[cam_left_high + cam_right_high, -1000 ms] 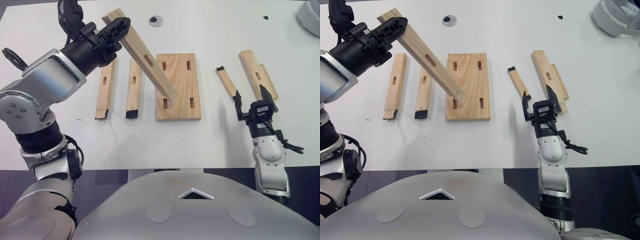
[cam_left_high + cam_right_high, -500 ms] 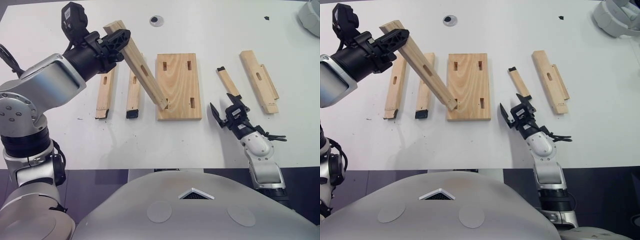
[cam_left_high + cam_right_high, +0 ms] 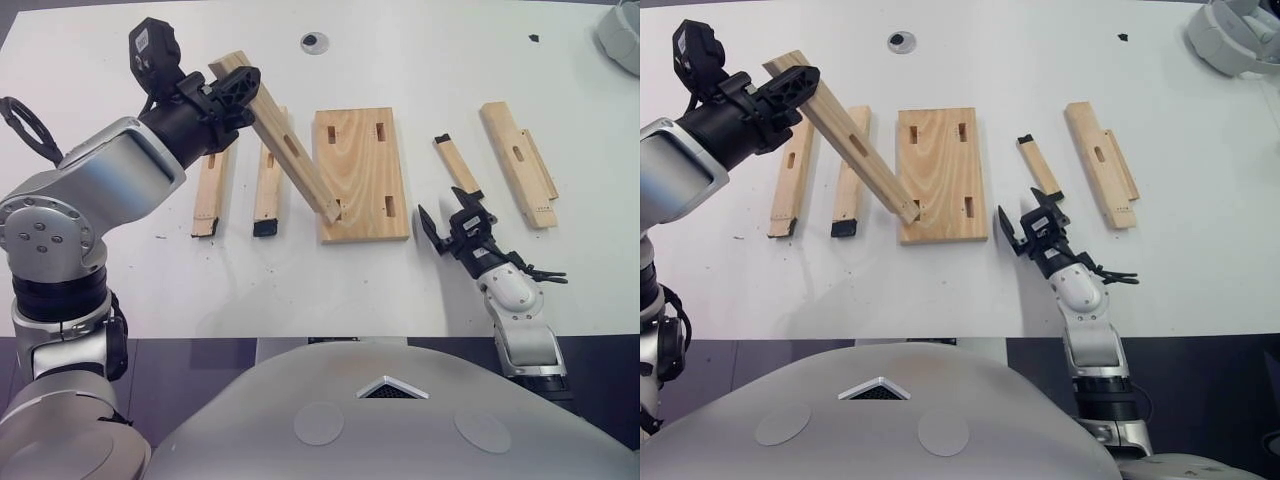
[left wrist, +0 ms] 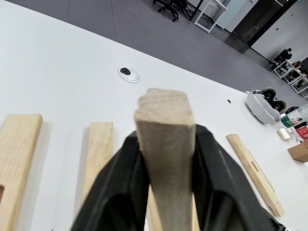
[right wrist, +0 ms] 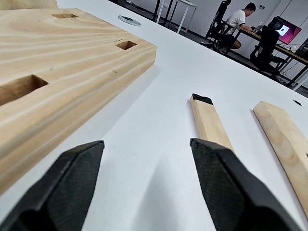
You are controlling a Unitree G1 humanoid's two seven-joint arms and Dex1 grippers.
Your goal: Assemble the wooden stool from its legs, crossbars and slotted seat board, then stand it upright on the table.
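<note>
- Left eye view: left claw (image 3: 232,92), upper left, grips a leg (image 3: 292,152) slanted so its tip meets a slot in the seat board (image 3: 362,175) at centre.
- Left wrist view: fingers (image 4: 120,180) pinch the leg's top end.
- Right wrist view: right claw (image 5: 147,159) gapes empty beside the seat board, likely to steady it.

Your robot showed silver-grey arm shells, round screwed shoulder joints, black wrists, looping black cables, and matte black left gripper (image 3: 243,82) and right gripper (image 3: 447,214).
</note>
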